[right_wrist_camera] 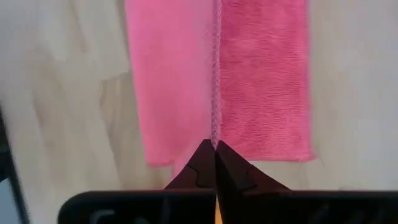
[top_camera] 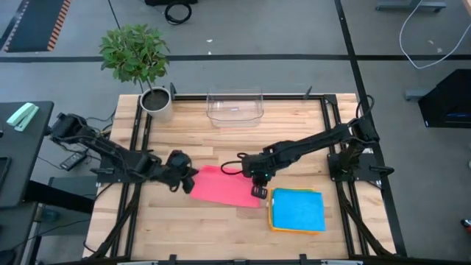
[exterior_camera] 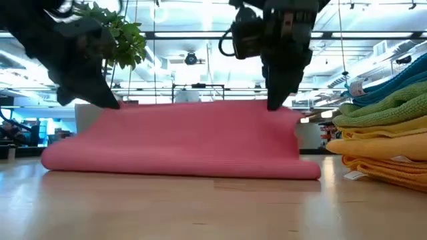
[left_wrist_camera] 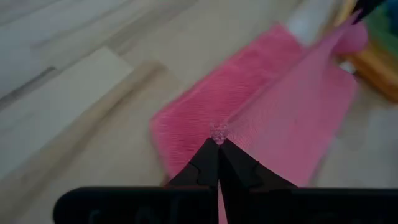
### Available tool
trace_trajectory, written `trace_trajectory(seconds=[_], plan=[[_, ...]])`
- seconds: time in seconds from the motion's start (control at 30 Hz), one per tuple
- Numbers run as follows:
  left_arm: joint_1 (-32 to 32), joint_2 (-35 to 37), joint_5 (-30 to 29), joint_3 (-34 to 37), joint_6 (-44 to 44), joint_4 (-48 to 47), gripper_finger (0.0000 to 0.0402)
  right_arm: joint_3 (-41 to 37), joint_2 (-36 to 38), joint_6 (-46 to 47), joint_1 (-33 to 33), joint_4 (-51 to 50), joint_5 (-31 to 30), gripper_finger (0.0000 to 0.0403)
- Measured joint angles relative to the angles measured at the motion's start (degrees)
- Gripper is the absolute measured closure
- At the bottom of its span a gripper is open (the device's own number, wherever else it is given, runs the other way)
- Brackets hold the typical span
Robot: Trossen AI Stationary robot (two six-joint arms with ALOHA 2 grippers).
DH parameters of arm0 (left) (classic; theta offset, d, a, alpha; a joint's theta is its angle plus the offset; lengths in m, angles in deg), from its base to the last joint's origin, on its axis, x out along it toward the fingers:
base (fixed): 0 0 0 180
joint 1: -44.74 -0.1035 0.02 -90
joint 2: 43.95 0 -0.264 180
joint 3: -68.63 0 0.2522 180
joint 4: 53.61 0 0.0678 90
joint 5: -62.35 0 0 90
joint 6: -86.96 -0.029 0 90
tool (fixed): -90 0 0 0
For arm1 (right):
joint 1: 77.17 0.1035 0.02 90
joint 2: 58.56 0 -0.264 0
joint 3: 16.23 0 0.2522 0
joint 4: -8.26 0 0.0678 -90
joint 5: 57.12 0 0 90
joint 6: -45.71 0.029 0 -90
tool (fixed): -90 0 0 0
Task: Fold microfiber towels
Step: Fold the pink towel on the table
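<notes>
Pink towel [top_camera: 221,187] lies mid-table in the high view, between the left gripper [top_camera: 185,177] at its left end and the right gripper [top_camera: 257,190] at its right end; just beside that sits a stack of folded towels [top_camera: 297,210], blue on top, with the clear bin [top_camera: 235,107] well apart at the far edge.

The low view shows the cloth doubled over — a rounded fold along the near side, both grippers holding the raised edge.

In the left wrist view the fingers [left_wrist_camera: 208,167] are pressed together on the towel's edge.

The right wrist view shows the same pinch. To fold well, I judge both arms should carry the edge across level and together, keeping it taut — then lay it flush on the lower layer's edge before letting go.
</notes>
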Motion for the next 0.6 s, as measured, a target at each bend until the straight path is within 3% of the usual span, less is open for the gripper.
trace_trajectory(seconds=[0.23,0.5,0.6], plan=[[-7.49,-3.25,8.92,0.03,-1.99,-0.03,0.0386,-1.2,-0.02,-1.42,-4.0,0.62,-3.16,0.0376],[-10.62,-2.66,9.16,0.03,-1.33,1.13,0.0327,-1.08,-0.02,-3.04,-10.32,0.08,-2.9,0.029],[-9.97,-2.66,9.86,0.03,-4.73,5.02,0.0309,-1.08,0.11,2.63,-10.67,0.16,1.83,0.0273]])
